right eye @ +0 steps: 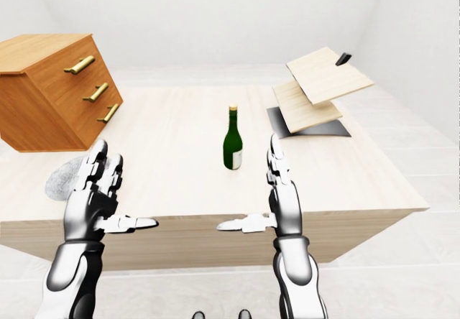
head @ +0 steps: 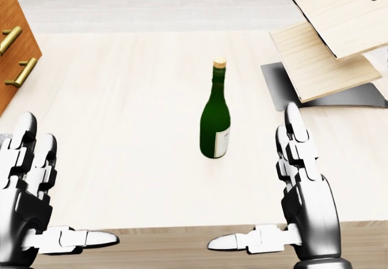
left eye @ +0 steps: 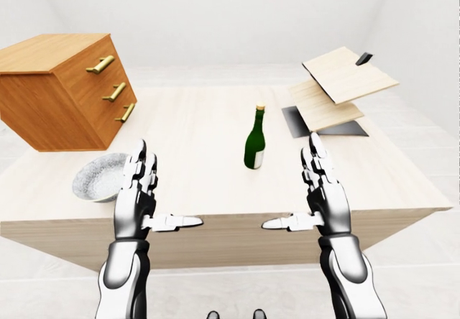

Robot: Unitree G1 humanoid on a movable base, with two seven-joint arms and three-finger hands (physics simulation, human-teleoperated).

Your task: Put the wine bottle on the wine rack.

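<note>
Two hands raised, palms inward | left hand (left eye: 136, 193) & right hand (left eye: 325, 193) fingers released | wine bottle (left eye: 254, 139) upright btwn, untouched

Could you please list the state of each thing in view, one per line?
wine bottle: upright on the table, corked, untouched
wine rack: two tilted wooden shelves, both empty
drawer chest: all three drawers closed
bowl: upright, looks empty
left hand: fingers open, holding nothing
right hand: fingers open, holding nothing
</note>
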